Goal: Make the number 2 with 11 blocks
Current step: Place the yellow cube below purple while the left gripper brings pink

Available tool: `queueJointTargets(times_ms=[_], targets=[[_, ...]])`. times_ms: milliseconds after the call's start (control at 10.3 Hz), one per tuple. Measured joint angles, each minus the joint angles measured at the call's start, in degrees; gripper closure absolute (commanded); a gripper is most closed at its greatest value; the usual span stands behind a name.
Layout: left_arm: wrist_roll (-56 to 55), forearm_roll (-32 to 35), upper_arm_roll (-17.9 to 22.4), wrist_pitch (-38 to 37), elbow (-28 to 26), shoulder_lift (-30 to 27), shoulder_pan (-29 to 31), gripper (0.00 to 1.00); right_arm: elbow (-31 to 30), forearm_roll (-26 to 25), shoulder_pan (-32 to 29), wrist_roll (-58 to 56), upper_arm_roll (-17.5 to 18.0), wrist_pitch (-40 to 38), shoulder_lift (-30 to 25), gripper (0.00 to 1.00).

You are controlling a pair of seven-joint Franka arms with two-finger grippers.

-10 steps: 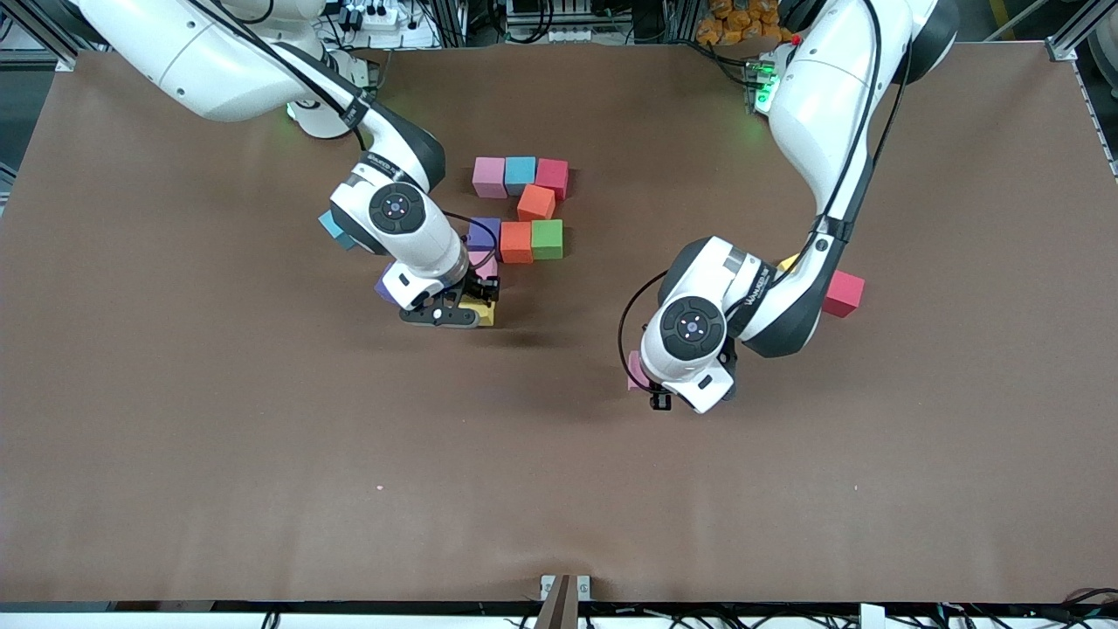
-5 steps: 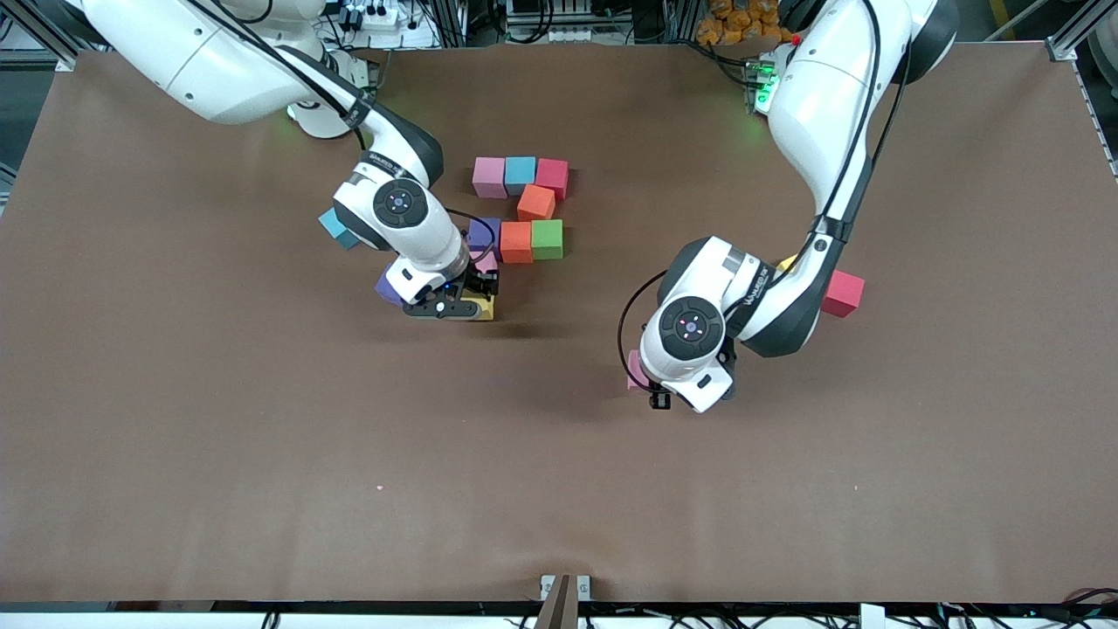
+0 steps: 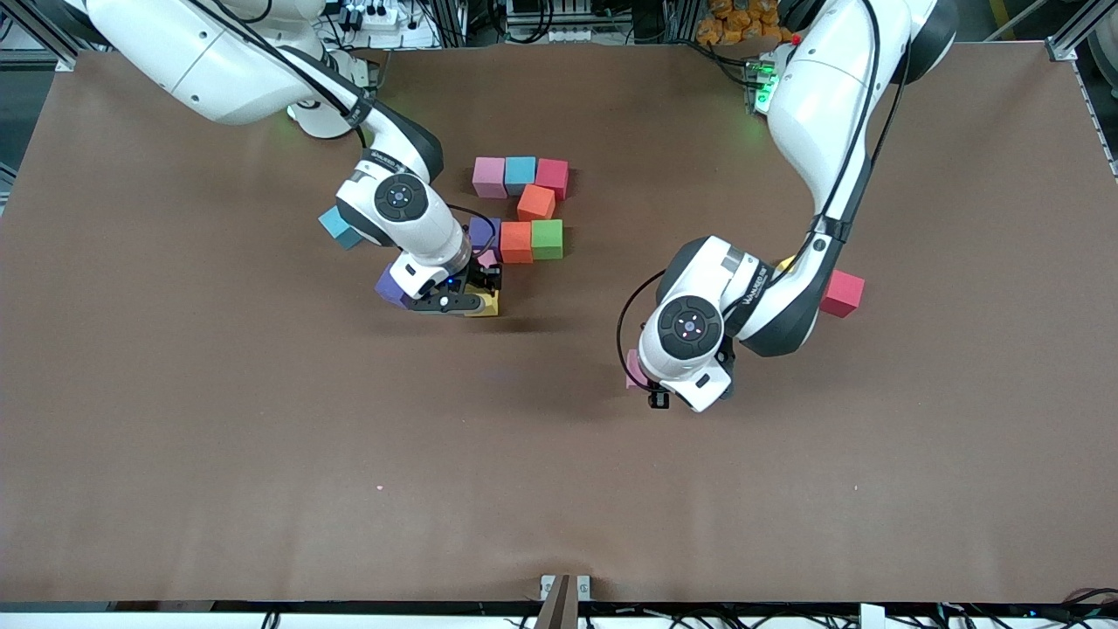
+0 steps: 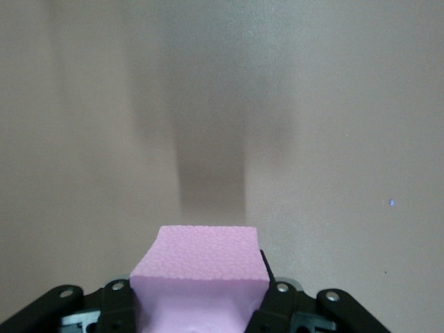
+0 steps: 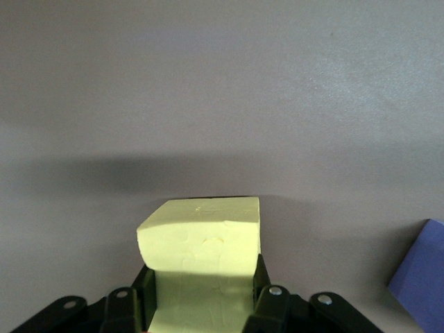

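Note:
The partial number 2 lies mid-table: a row of pink (image 3: 489,176), blue (image 3: 520,173) and red (image 3: 552,177) blocks, an orange block (image 3: 535,203), then purple (image 3: 483,231), orange (image 3: 516,242) and green (image 3: 547,238), and a pink block (image 3: 486,259) mostly hidden by the right arm. My right gripper (image 3: 476,295) (image 5: 201,295) is shut on a yellow block (image 3: 487,304) (image 5: 205,243), low beside that pink block. My left gripper (image 3: 651,389) (image 4: 198,295) is shut on a pink block (image 3: 634,369) (image 4: 201,267) over bare table.
Loose blocks: a blue one (image 3: 334,226) and a purple one (image 3: 387,284) (image 5: 423,270) beside the right arm, a red one (image 3: 844,293) and a yellow one (image 3: 788,261) partly hidden by the left arm. The brown table (image 3: 559,489) is bare nearer the front camera.
My right gripper has carried the yellow block a little closer to the pink block of the digit. The left arm has hardly moved.

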Motion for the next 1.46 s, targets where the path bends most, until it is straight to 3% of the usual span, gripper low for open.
queueJointTargets(times_ms=[292,682,780,1170,1462], targets=[[0.0,0.0,-0.1,0.0,0.0,0.0,-0.2,0.45,-0.1,-0.6,-0.1,0.0,-0.1,0.0,0.0,0.74],[-2.0,0.0,-0.2,0.0,-0.2,0.0,-2.0,0.45,-0.4,-0.6,-0.2,0.0,-0.2,0.3,0.0,0.23],[-2.8,0.0,-0.2,0.1,-0.2,0.1,-2.5,0.45,-0.4,-0.6,-0.2,0.0,-0.2,0.3,0.0,0.19],[-5.9,0.0,-0.3,0.6,-0.4,0.4,-3.8,0.45,-0.5,-0.7,-0.4,0.0,-0.3,0.4,0.0,0.17],[-9.5,-1.5,-0.3,2.4,-0.7,0.9,-5.3,0.45,-0.2,-0.7,-1.8,0.1,-0.1,0.4,-0.1,0.07]])
